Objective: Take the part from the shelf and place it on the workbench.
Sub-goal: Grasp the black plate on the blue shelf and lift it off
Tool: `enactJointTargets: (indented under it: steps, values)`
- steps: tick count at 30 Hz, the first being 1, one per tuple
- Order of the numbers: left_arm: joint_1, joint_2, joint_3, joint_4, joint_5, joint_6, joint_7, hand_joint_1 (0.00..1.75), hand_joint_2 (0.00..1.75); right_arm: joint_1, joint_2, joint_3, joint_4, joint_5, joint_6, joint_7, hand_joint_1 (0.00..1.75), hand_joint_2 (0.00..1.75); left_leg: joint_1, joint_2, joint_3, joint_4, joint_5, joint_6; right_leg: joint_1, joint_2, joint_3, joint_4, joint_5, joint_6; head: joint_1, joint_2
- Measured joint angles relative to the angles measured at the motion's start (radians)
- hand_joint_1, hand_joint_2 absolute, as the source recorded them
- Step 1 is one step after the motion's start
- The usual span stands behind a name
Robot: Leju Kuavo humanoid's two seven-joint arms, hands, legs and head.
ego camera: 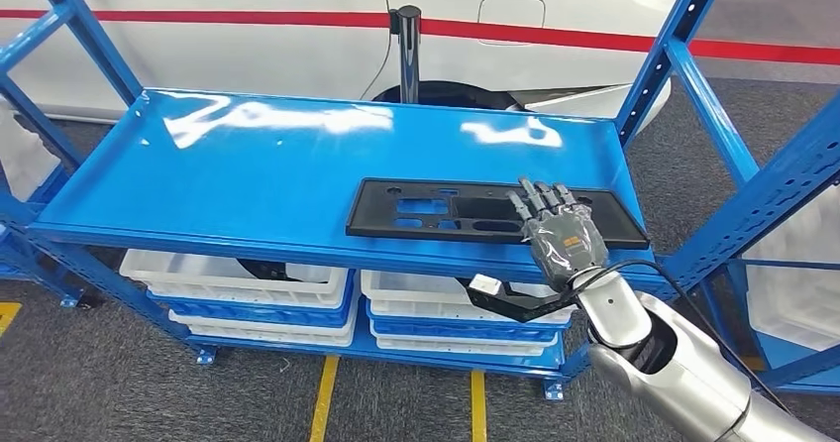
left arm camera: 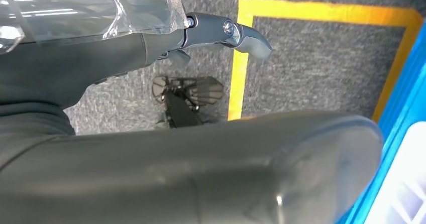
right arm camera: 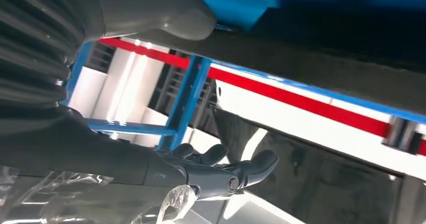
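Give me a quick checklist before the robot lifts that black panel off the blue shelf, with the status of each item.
1. Black panel lies flat on the blue shelf, near its front edge: ok.
2. Right hand lies over the panel's front edge, fingers stretched across its top: ok.
3. Thumb under the panel for a firm hold: cannot tell, the hand hides it.
4. Shelf top around the panel free of other things: ok.
5. Left hand hangs over the grey floor, away from the shelf top: ok.
6. Workbench in sight for the placing: not ok.

grey carpet floor (ego camera: pixel 99 383), yellow floor lines (ego camera: pixel 324 397), white car (ego camera: pixel 297 26) behind
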Motion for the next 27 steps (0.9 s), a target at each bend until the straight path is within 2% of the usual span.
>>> enactJointTargets:
  steps: [1, 2, 4, 6, 7, 8, 10, 11, 12, 13, 15, 16, 17, 18, 21, 22, 23, 24, 26, 27]
  values:
    - [0.0, 0.0, -0.002, 0.0, 0.001, 0.003, 0.001, 0.0, 0.0, 0.0, -0.004, -0.004, 0.0, -0.007, 0.006, 0.006, 0.0, 1.75, -0.004, -0.001, 0.004, 0.0, -0.004, -0.001, 0.007, -0.004, 0.022, -0.064, 0.033, -0.012, 0.0, 0.0]
    - [-0.001, -0.001, -0.004, 0.0, 0.001, 0.006, 0.002, 0.0, 0.0, 0.0, -0.007, -0.008, 0.0, -0.018, 0.015, 0.014, 0.0, 1.75, -0.007, -0.002, 0.005, -0.001, -0.008, -0.002, 0.012, -0.008, 0.036, -0.105, 0.049, -0.019, 0.0, 0.0]
    - [-0.001, 0.0, -0.006, 0.0, 0.003, 0.013, 0.005, 0.0, 0.0, 0.001, -0.011, -0.012, 0.002, -0.047, 0.041, 0.031, 0.0, 1.75, -0.008, -0.003, 0.006, -0.002, -0.012, -0.007, 0.015, -0.013, 0.044, -0.127, 0.052, -0.021, 0.0, 0.0]
    - [-0.001, 0.0, -0.009, 0.0, 0.004, 0.014, 0.006, 0.0, 0.0, 0.003, -0.016, -0.015, 0.006, -0.078, 0.066, 0.049, 0.0, 1.75, -0.008, -0.001, 0.003, 0.006, -0.021, -0.016, 0.007, -0.013, 0.051, -0.139, 0.056, -0.023, 0.0, 0.0]
    - [-0.001, 0.001, -0.01, 0.0, 0.005, 0.013, 0.006, 0.0, 0.0, 0.003, -0.018, -0.016, 0.008, -0.091, 0.075, 0.055, 0.0, 1.75, -0.007, -0.001, -0.007, 0.03, -0.036, -0.023, 0.001, -0.014, 0.056, -0.145, 0.059, -0.025, 0.0, 0.0]
    - [-0.001, 0.001, -0.01, 0.0, 0.006, 0.013, 0.006, 0.0, 0.0, 0.004, -0.019, -0.018, 0.011, -0.102, 0.081, 0.06, 0.0, 1.75, -0.004, 0.0, -0.027, 0.074, -0.06, -0.031, -0.004, -0.015, 0.061, -0.15, 0.06, -0.025, -0.001, 0.0]
    - [0.0, 0.001, -0.011, 0.0, 0.007, 0.015, 0.006, 0.0, 0.0, 0.007, -0.019, -0.021, 0.018, -0.116, 0.09, 0.067, 0.0, 1.75, 0.01, 0.001, -0.096, 0.212, -0.119, -0.049, -0.01, -0.015, 0.063, -0.151, 0.059, -0.025, -0.002, 0.0]
    - [0.0, 0.001, -0.011, 0.0, 0.008, 0.016, 0.006, 0.0, 0.0, 0.011, -0.019, -0.022, 0.021, -0.12, 0.092, 0.069, 0.0, 1.75, 0.018, 0.001, -0.128, 0.267, -0.135, -0.057, -0.013, -0.015, 0.064, -0.151, 0.057, -0.024, -0.002, 0.0]
    - [0.001, 0.002, -0.012, 0.0, 0.008, 0.018, 0.006, 0.0, 0.0, 0.014, -0.019, -0.022, 0.025, -0.123, 0.092, 0.07, 0.0, 1.75, 0.025, 0.002, -0.144, 0.289, -0.132, -0.065, -0.017, -0.014, 0.065, -0.15, 0.055, -0.02, -0.002, 0.0]
    - [0.001, 0.002, -0.012, 0.0, 0.008, 0.018, 0.006, 0.0, 0.0, 0.017, -0.019, -0.022, 0.028, -0.126, 0.093, 0.071, 0.0, 1.75, 0.032, 0.004, -0.139, 0.268, -0.11, -0.072, -0.021, -0.013, 0.067, -0.15, 0.053, -0.016, -0.002, 0.0]
    - [0.001, 0.002, -0.012, 0.0, 0.009, 0.018, 0.006, 0.0, 0.0, 0.021, -0.019, -0.022, 0.034, -0.129, 0.092, 0.072, 0.0, 1.75, 0.044, 0.009, -0.08, 0.133, -0.036, -0.086, -0.029, -0.012, 0.075, -0.148, 0.045, -0.004, -0.002, 0.0]
    - [0.001, 0.002, -0.012, 0.0, 0.01, 0.018, 0.006, 0.0, 0.0, 0.021, -0.02, -0.023, 0.036, -0.13, 0.091, 0.073, 0.0, 1.75, 0.047, 0.009, -0.048, 0.066, -0.009, -0.09, -0.029, -0.011, 0.077, -0.145, 0.041, 0.004, -0.002, 0.0]
    - [0.001, 0.002, -0.012, 0.0, 0.011, 0.018, 0.006, 0.0, 0.0, 0.021, -0.022, -0.023, 0.039, -0.131, 0.091, 0.073, 0.0, 1.75, 0.048, 0.009, -0.026, 0.018, 0.007, -0.088, -0.028, -0.011, 0.078, -0.144, 0.037, 0.012, -0.001, 0.0]
    - [0.001, 0.002, -0.012, 0.0, 0.012, 0.018, 0.006, 0.0, 0.0, 0.021, -0.024, -0.024, 0.041, -0.131, 0.088, 0.075, 0.0, 1.75, 0.046, 0.007, -0.016, -0.003, 0.011, -0.082, -0.027, -0.01, 0.079, -0.145, 0.036, 0.019, 0.0, 0.0]
    - [0.003, 0.002, -0.012, 0.0, 0.015, 0.018, 0.006, 0.0, 0.0, 0.022, -0.032, -0.026, 0.045, -0.129, 0.079, 0.081, 0.0, 1.75, 0.042, 0.005, -0.013, -0.009, 0.011, -0.058, -0.031, -0.008, 0.081, -0.146, 0.032, 0.036, 0.002, 0.0]
    - [0.002, 0.002, -0.012, 0.0, 0.016, 0.018, 0.006, 0.0, 0.0, 0.022, -0.035, -0.028, 0.046, -0.127, 0.076, 0.085, 0.0, 1.75, 0.043, 0.005, -0.011, -0.011, 0.011, -0.051, -0.032, -0.008, 0.074, -0.127, 0.019, 0.04, 0.002, 0.0]
    - [0.001, 0.002, -0.012, 0.0, 0.017, 0.019, 0.006, 0.0, 0.0, 0.023, -0.039, -0.03, 0.047, -0.124, 0.073, 0.089, 0.0, 1.75, 0.044, 0.005, -0.008, -0.012, 0.01, -0.045, -0.033, -0.008, 0.055, -0.085, -0.003, 0.043, 0.002, 0.0]
    - [0.001, 0.002, -0.012, 0.0, 0.018, 0.02, 0.006, 0.0, 0.0, 0.024, -0.043, -0.032, 0.048, -0.121, 0.07, 0.092, 0.0, 1.75, 0.043, 0.005, -0.006, -0.012, 0.009, -0.04, -0.033, -0.008, 0.023, -0.019, -0.034, 0.045, 0.002, 0.0]
    - [0.002, 0.002, -0.012, 0.0, 0.019, 0.023, 0.006, 0.0, 0.0, 0.029, -0.05, -0.033, 0.049, -0.119, 0.067, 0.096, 0.86, 1.75, 0.04, 0.004, -0.002, -0.012, 0.004, -0.033, -0.031, -0.007, -0.055, 0.124, -0.084, 0.045, 0.002, 0.0]
    - [0.004, 0.002, -0.012, 0.0, 0.019, 0.023, 0.006, 0.0, 0.0, 0.033, -0.052, -0.033, 0.05, -0.119, 0.066, 0.097, 1.29, 1.75, 0.038, 0.004, 0.0, -0.012, 0.002, -0.031, -0.03, -0.007, -0.079, 0.159, -0.086, 0.045, 0.002, 0.0]
